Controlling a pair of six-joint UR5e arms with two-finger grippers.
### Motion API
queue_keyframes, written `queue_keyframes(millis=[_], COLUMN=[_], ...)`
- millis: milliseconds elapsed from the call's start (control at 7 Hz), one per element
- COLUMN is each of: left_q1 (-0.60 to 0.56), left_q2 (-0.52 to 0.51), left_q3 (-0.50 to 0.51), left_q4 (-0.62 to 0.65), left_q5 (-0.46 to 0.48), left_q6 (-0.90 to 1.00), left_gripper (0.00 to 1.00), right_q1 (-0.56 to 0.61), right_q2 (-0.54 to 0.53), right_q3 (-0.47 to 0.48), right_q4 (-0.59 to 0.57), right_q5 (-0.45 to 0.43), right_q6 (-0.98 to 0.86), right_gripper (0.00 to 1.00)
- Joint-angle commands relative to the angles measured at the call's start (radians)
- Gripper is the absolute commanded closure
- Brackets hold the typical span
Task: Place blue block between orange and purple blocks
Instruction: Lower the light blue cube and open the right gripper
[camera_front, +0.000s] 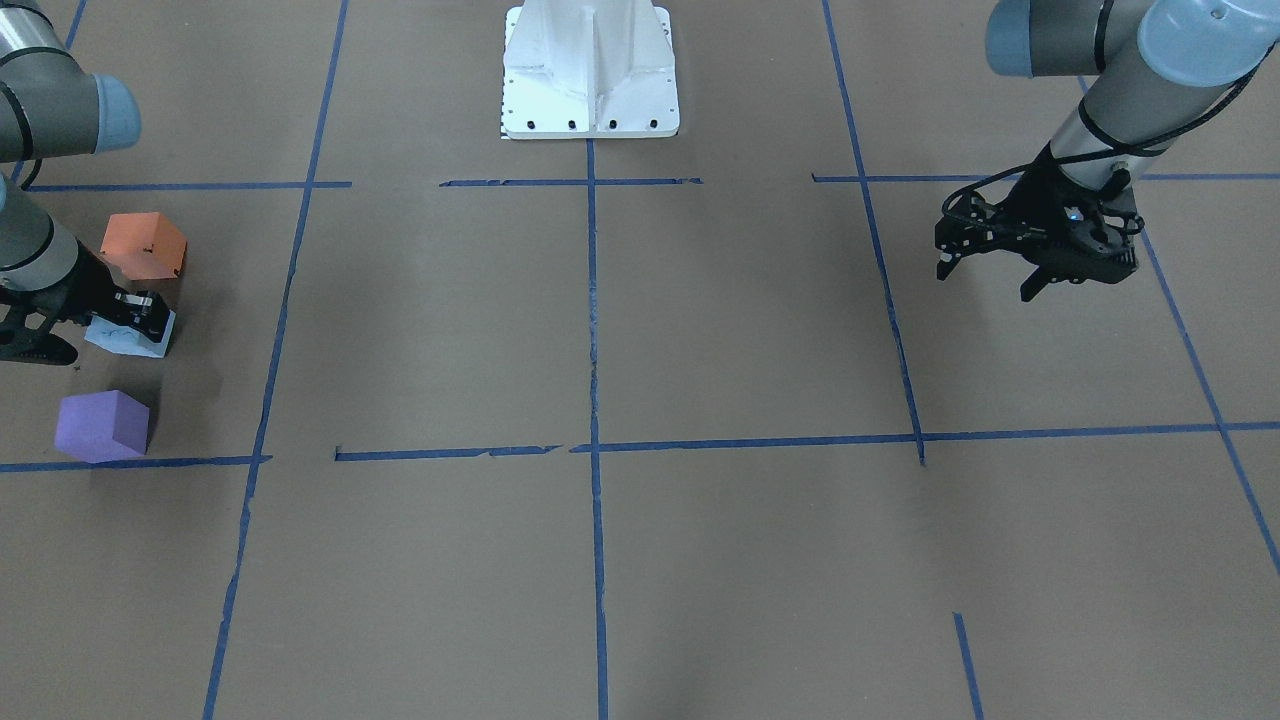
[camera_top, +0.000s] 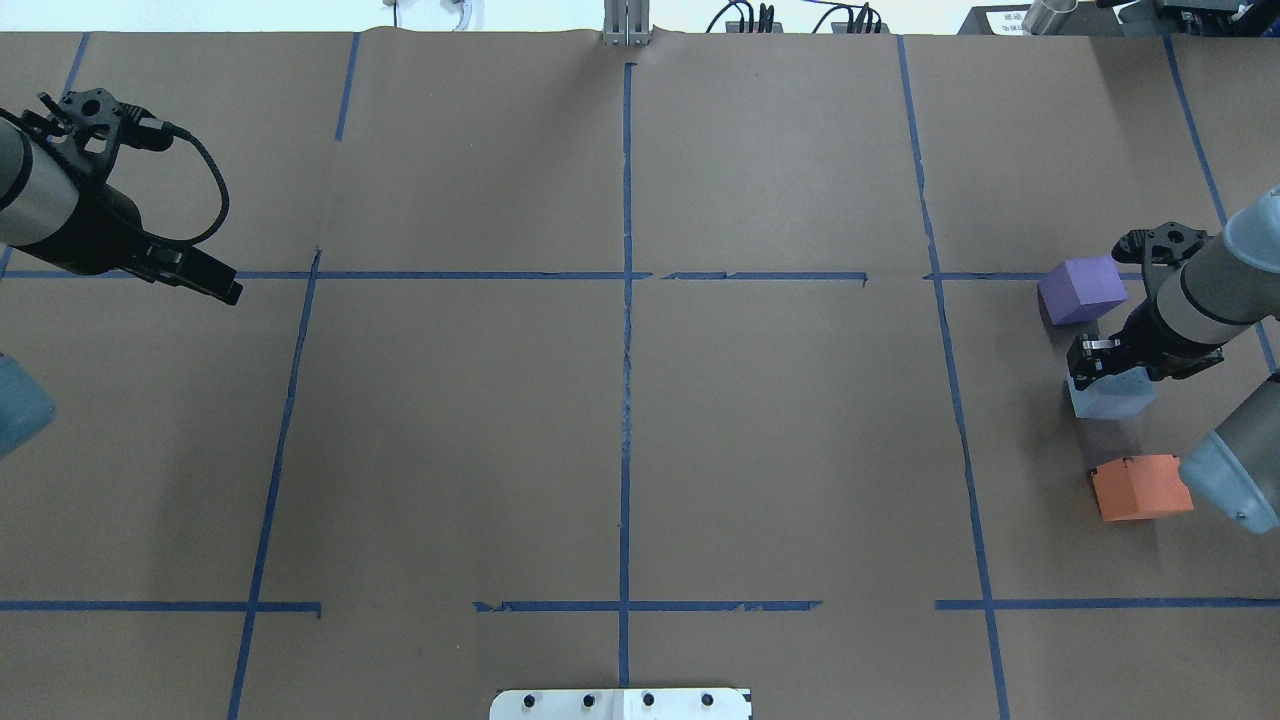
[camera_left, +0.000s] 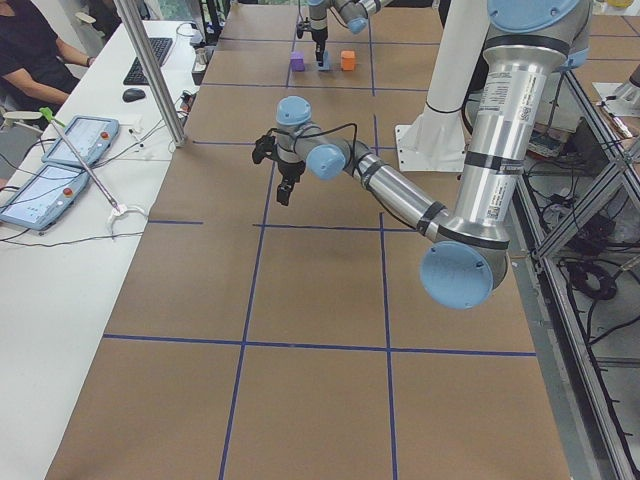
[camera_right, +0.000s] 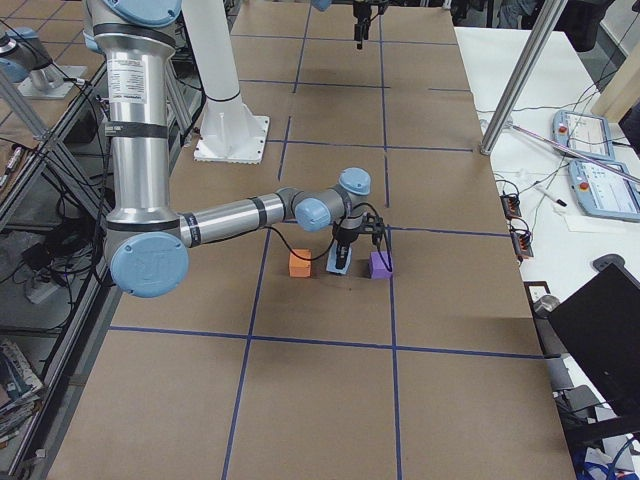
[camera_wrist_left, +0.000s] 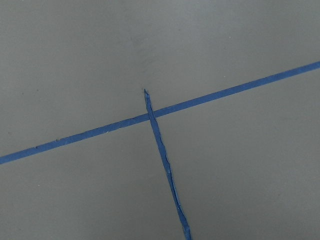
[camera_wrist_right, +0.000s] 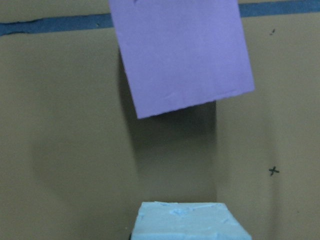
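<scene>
The light blue block (camera_front: 125, 340) lies between the orange block (camera_front: 143, 245) and the purple block (camera_front: 100, 425), near the table's end on my right side. My right gripper (camera_front: 135, 318) is down on the blue block and looks shut on it. From overhead the blue block (camera_top: 1115, 395) sits below the gripper (camera_top: 1095, 360), with the purple block (camera_top: 1080, 288) beyond it and the orange block (camera_top: 1138, 487) nearer me. The right wrist view shows the blue block (camera_wrist_right: 190, 222) and the purple block (camera_wrist_right: 180, 55) a gap apart. My left gripper (camera_front: 990, 278) is open, empty and far from the blocks.
Brown paper with blue tape lines (camera_top: 626, 300) covers the table. The white robot base (camera_front: 590, 70) stands at the middle of my side. A side table with tablets (camera_left: 60, 160) and an operator (camera_left: 30, 45) lies past the far long edge.
</scene>
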Motion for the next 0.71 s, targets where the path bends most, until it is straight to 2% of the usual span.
queue_keyframes(millis=[0,571], left_q1=[-0.001,-0.001], left_q2=[-0.001,0.005], left_q3=[-0.004,-0.009], left_q4=[0.0,0.0], left_q5=[0.0,0.0], left_q6=[-0.001,-0.001], left_gripper=[0.0,0.0], right_q1=[0.007,0.008], right_q2=[0.005,0.003], right_q3=[-0.003,-0.005], right_q4=[0.006,0.012], right_q5=[0.005,-0.005], right_q6=[0.021,-0.042], right_gripper=[0.88,0.87])
